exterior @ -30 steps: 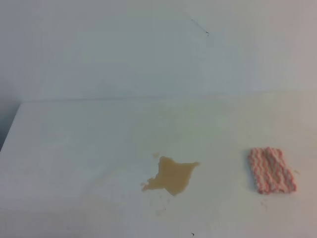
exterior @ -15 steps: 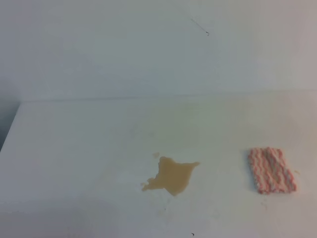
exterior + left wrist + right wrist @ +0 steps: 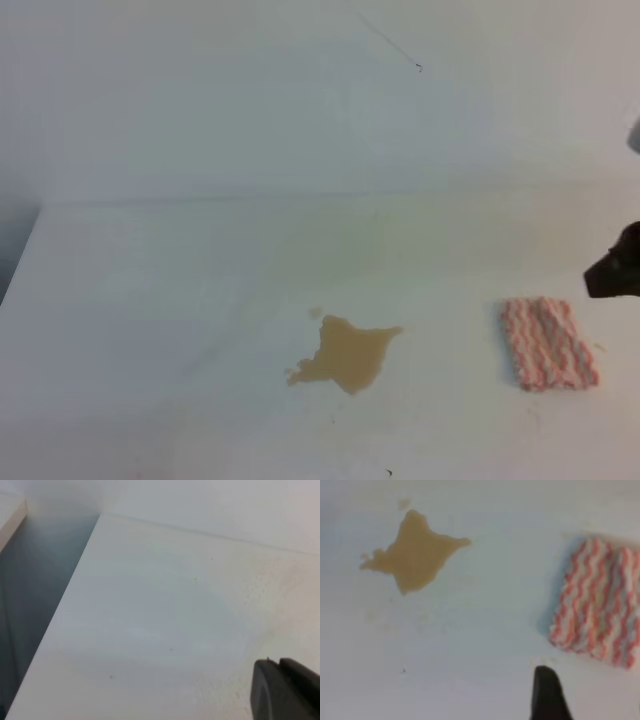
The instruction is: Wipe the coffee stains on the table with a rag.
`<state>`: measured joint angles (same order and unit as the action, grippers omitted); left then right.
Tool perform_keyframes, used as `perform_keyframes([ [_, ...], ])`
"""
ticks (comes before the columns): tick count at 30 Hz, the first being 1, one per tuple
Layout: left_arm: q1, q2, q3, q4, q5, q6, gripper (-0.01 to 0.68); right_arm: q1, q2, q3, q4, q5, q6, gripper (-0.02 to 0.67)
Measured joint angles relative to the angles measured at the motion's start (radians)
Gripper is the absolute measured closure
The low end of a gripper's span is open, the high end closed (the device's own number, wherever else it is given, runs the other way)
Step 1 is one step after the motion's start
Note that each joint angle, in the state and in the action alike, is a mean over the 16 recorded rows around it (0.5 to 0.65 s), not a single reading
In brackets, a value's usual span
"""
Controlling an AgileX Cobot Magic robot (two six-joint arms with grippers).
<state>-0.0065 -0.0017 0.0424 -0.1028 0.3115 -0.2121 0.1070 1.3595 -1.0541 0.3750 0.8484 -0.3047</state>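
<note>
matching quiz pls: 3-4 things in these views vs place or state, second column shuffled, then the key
Things:
1. pink-and-white zigzag-striped cloth rag
2. tan-brown jagged coffee stains
3. dark right gripper
4. plain white matte table

Places or states:
A. at the right edge of the high view, above the cloth, not touching it
B. lying flat toward the right, untouched
C. carries everything else
D. unwiped, near the middle front

Pairs: 1-B, 2-D, 3-A, 4-C

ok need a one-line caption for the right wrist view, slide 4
Right wrist view: coffee stains on the table, untouched striped rag lying to their right.
</note>
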Motion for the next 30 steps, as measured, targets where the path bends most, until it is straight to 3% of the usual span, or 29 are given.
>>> perform_keyframes([
  [6, 0.000, 0.000, 0.000, 0.000, 0.000, 0.000, 0.674, 0.087, 0.152, -0.086, -0.125, -0.015, 0.125, 0.180],
  [18, 0.000, 0.000, 0.000, 0.000, 0.000, 0.000, 0.673, 0.148, 0.438, -0.153, -0.275, -0.087, 0.259, 0.185],
  [24, 0.000, 0.000, 0.000, 0.000, 0.000, 0.000, 0.673, 0.148, 0.542, -0.154, -0.275, -0.111, 0.258, 0.250],
  [30, 0.000, -0.002, 0.003, 0.000, -0.001, 0.000, 0.674, 0.149, 0.602, -0.162, -0.260, -0.114, 0.237, 0.412],
])
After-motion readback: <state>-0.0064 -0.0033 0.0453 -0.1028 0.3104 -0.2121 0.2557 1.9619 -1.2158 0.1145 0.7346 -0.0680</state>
